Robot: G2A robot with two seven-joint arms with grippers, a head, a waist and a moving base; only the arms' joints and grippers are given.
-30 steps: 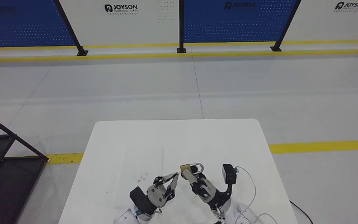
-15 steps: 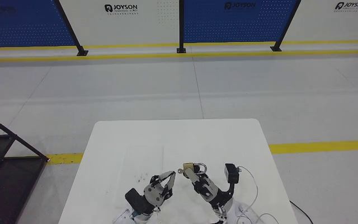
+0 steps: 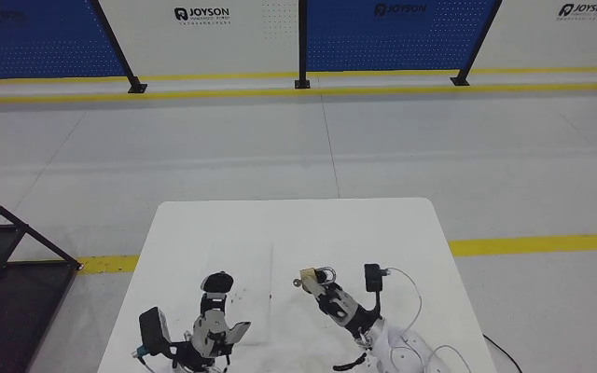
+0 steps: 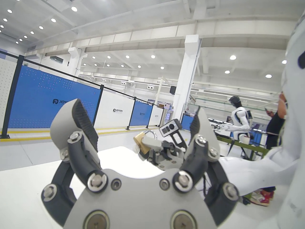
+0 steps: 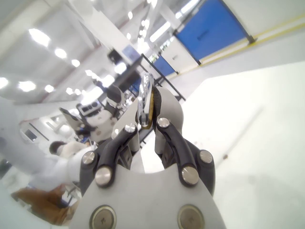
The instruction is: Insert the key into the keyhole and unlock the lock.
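A brass padlock (image 3: 315,277) with a chrome shackle (image 5: 145,88) is held above the white table (image 3: 280,224), with my right gripper (image 3: 322,285) shut on its body (image 5: 149,110). A small silvery piece that looks like the key's head (image 3: 299,283) sticks out of the lock's left end, and it shows below the brass body (image 4: 140,141) as a pale knob (image 4: 136,148). My left gripper (image 3: 229,305) sits near the table's front left, apart from the lock and pointing toward it. It is open, its ribbed fingers (image 4: 82,122) spread wide with nothing between them.
A thin white cable (image 3: 410,297) loops beside the right arm at the front right. A black rack (image 3: 23,247) stands off the table's left side. The far half of the table is bare.
My left gripper has let go at the lock and drawn back to the left, ending wide open. The right gripper with the padlock has barely shifted.
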